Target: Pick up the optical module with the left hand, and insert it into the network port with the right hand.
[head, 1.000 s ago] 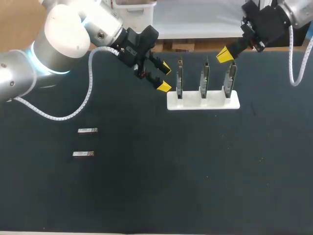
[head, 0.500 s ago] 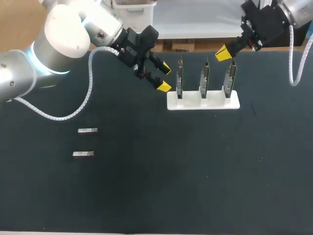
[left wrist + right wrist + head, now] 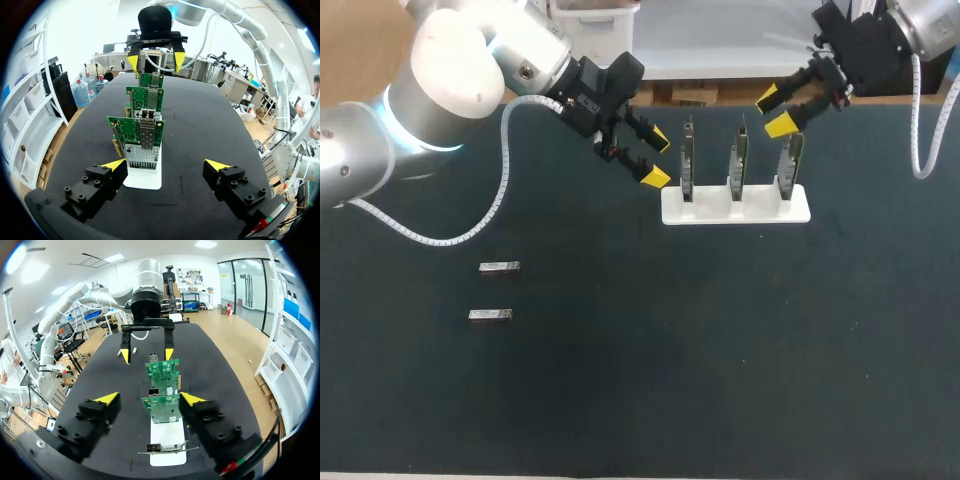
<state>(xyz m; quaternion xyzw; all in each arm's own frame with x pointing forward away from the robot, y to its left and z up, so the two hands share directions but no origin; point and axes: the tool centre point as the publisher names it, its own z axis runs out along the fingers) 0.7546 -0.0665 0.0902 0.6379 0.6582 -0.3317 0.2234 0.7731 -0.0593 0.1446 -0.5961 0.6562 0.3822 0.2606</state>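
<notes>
Two small silver optical modules (image 3: 499,267) (image 3: 490,315) lie on the dark table at the left, far from both grippers. A white stand (image 3: 735,206) holds three upright green network cards (image 3: 687,157) with metal ports. My left gripper (image 3: 658,159) hangs open just left of the stand with nothing between its fingers; in its wrist view the gripper (image 3: 165,165) faces the nearest card (image 3: 142,135). My right gripper (image 3: 774,112) is open above and behind the rightmost card (image 3: 788,158), also empty; seen from its wrist, the gripper (image 3: 150,399) hovers over the row of cards (image 3: 162,409).
The stand stands near the table's far edge. A coiled white cable (image 3: 470,232) trails from my left arm over the table. Bare dark surface fills the front and right of the table (image 3: 740,360).
My right gripper was shut one second ago and has opened wide, staying above the rightmost card. The left arm and the two modules have not moved.
</notes>
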